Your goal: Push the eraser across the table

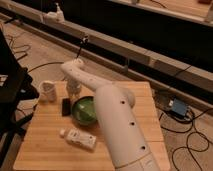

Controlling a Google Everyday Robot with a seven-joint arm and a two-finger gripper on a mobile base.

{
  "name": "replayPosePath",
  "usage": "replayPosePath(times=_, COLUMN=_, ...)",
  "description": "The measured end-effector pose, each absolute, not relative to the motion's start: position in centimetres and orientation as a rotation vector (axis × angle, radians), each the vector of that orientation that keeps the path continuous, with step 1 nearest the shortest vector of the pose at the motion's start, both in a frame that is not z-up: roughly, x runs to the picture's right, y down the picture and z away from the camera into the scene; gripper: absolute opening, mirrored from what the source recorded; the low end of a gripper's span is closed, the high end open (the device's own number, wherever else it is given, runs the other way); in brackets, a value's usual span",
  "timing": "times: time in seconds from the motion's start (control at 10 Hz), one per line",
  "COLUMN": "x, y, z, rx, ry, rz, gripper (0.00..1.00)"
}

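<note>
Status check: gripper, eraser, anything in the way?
Gripper over table's far-left area, just behind eraser. Eraser flat, close beside green bowl, on its left in view. White cup beside gripper; white tube toward front edge.

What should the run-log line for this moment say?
gripper: over table far side, just beyond eraser | eraser: flat, left of green bowl | contact: cannot tell | white tube: near front

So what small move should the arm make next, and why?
Probably ease the gripper down to the far end of the eraser. It sits just beyond it, between the white cup and green bowl, apparently not touching, so pushing across the table can't begin.
</note>
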State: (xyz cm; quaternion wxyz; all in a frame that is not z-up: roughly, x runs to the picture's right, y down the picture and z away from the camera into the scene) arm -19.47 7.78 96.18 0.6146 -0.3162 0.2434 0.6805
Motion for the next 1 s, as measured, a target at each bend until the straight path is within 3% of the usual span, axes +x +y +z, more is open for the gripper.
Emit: replayPosePath(times=1.0, x=-29.2, y=12.2, z=91.3, rx=-0.899, ry=0.433, rz=1.329, gripper=0.0)
